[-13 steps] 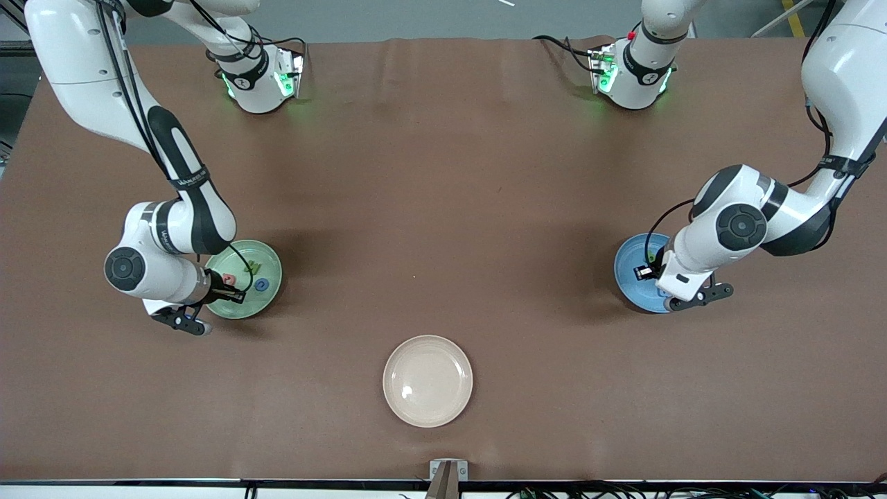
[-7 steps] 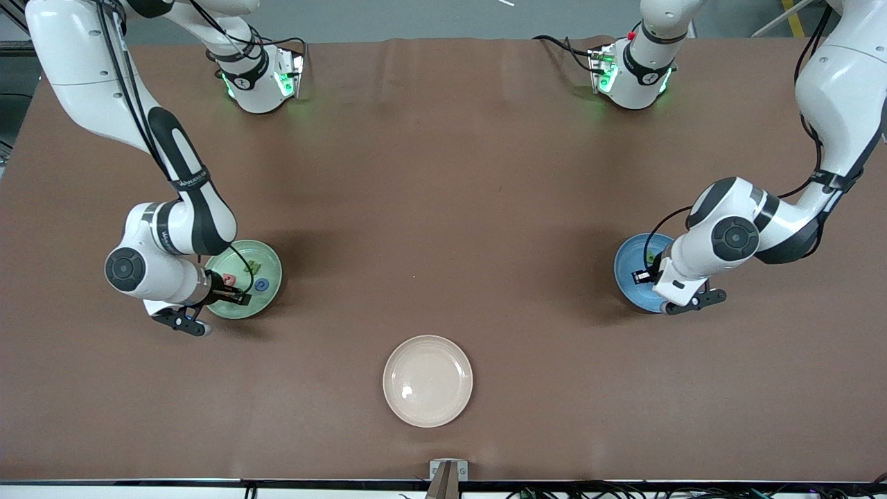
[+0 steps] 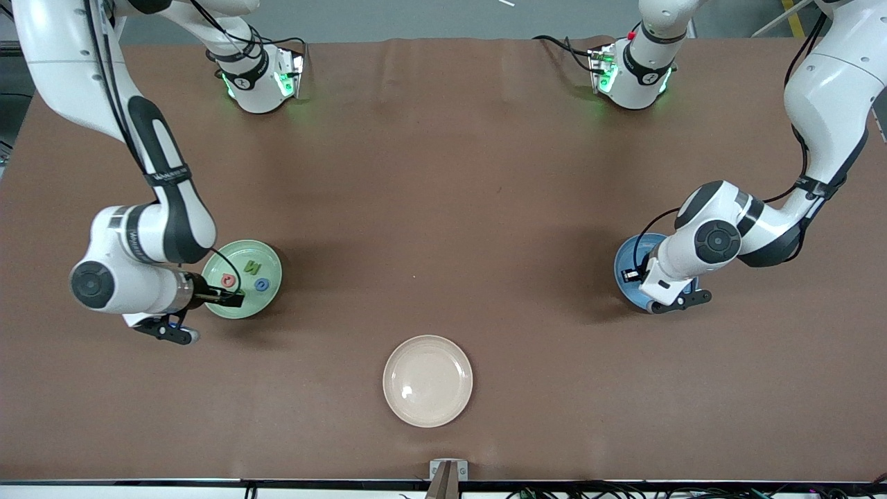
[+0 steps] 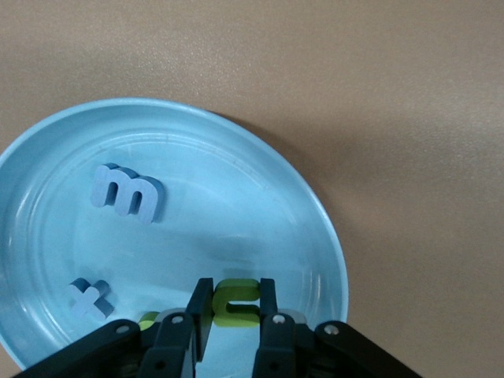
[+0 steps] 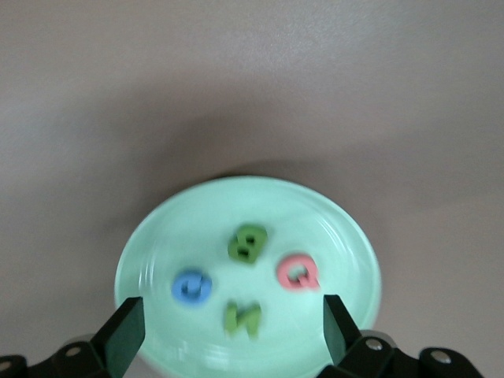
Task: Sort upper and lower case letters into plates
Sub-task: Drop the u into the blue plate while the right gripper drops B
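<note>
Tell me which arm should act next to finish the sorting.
Left: its gripper is shut on the green letter over the blue plate and need only release. The right gripper is open, empty.

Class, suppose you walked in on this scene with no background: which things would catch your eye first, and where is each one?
First, the two plates holding toy letters: the mint green plate at the right arm's end, the blue plate at the left arm's end. The right gripper hangs over the green one with jaws wide open, while the left gripper is over the blue one, shut on a green letter. Nearest the front camera lies an empty cream plate.
</note>
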Motion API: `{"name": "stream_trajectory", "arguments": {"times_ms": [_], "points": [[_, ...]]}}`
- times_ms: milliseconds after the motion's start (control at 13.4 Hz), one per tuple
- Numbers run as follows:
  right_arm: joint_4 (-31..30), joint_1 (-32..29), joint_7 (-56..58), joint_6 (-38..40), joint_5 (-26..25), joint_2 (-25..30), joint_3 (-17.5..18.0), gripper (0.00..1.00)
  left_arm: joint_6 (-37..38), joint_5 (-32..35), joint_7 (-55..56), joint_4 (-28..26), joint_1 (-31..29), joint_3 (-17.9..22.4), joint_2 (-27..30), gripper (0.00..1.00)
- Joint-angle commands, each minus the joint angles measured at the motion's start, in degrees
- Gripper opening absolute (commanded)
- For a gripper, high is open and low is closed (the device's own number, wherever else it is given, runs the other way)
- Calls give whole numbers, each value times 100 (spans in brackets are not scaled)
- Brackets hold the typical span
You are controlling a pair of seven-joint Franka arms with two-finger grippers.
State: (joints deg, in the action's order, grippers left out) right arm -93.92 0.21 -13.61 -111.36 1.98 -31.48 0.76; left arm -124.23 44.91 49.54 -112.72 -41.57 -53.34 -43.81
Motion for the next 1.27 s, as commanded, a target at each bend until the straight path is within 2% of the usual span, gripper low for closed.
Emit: {"name": "stream_trajectory", "arguments": {"times_ms": [0, 224, 374, 448, 523, 598, 672, 747, 971, 1195], "points": [[321, -223, 638, 675, -110, 263, 29, 100, -75, 88, -15, -22, -18, 51, -58, 20], [514, -293, 920, 1176, -487, 572, 29, 100, -215, 88, -15, -13, 122, 253, -58, 20], [978, -486, 1359, 1685, -488, 573, 29, 100, -216, 88, -15, -4, 149, 280, -58, 20], [1155, -548, 1465, 1914, -488, 581, 38, 100, -216, 88, -15, -4, 149, 280, -58, 25], [1270, -557, 1414, 2160, -488, 599, 29, 100, -216, 88, -24, 5, 149, 272, -49, 48], [1349, -558, 1396, 2275, -471, 651, 29, 100, -216, 88, -32, 13, 140, 272, -14, 79], [1367, -558, 1379, 2294, -471, 713, 29, 100, -207, 88, -67, 31, 140, 263, 38, 92], [1368, -558, 1352, 2303, -436, 774, 29, 100, -207, 88, -102, 48, 123, 237, 82, 99], [1394, -505, 950, 2355, -400, 871, 91, 100, -84, -9, -94, 180, -26, -17, 328, 100], [1911, -277, 658, 2785, -532, 810, 65, 100, 134, -193, -94, 329, -622, -737, 373, 99]]}}
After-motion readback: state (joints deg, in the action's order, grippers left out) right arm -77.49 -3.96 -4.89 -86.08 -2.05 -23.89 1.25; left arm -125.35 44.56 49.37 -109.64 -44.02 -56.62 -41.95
